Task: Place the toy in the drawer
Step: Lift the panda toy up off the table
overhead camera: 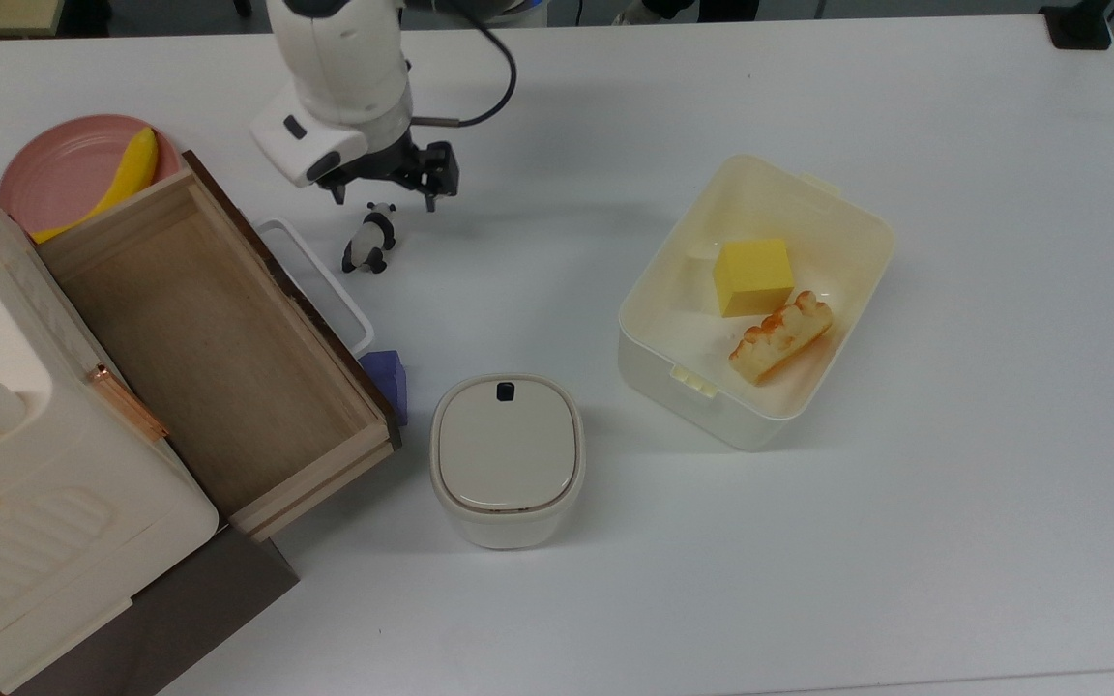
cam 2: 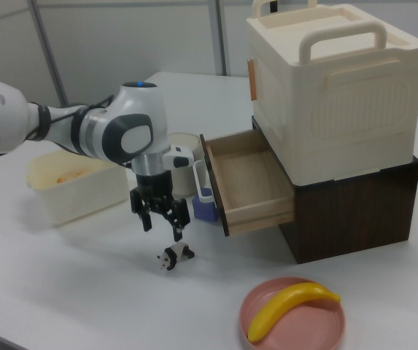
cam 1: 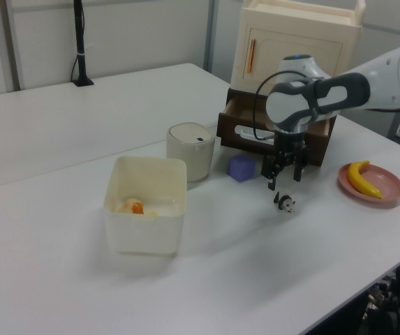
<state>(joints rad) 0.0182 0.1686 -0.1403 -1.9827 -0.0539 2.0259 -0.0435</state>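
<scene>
White counter (overhead camera: 615, 599) carries the toy (overhead camera: 369, 241) just below the hand (overhead camera: 383, 200), whose fingers are spread wide and empty, with the open drawer (overhead camera: 219, 348) beside it waiting, nothing grasped yet.

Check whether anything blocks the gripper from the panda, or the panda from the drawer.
Nothing visible does. The open gripper hangs just above the panda with bare table between. The drawer stands open, its inside bare; the purple block sits off to the side.
</scene>
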